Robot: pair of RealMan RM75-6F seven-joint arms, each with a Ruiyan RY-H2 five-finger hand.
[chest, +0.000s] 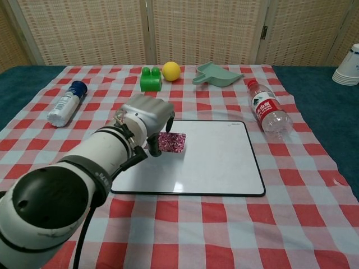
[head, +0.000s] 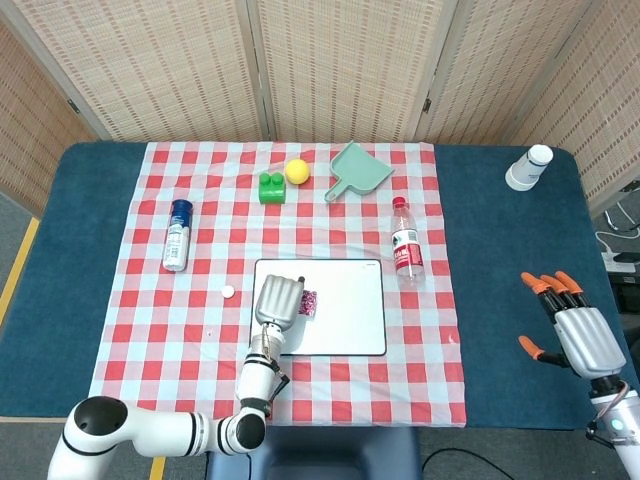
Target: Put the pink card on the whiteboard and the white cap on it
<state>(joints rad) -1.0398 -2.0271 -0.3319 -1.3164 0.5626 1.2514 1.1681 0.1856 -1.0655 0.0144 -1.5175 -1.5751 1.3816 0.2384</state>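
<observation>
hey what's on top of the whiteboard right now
Over the whiteboard is the left hand, holding the pink card above its left part. Whether the card touches the board cannot be told. The arm covers the board's near-left corner.

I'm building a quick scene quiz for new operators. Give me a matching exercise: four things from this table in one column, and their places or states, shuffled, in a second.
Things:
1. pink card
2. white cap
3. water bottle
4. yellow ball

Places or states:
A. lying on its side, right of the whiteboard
B. beside the green block
C. held by the left hand over the whiteboard
D. on the cloth, left of the whiteboard

Pairs: 1-C, 2-D, 3-A, 4-B
</observation>
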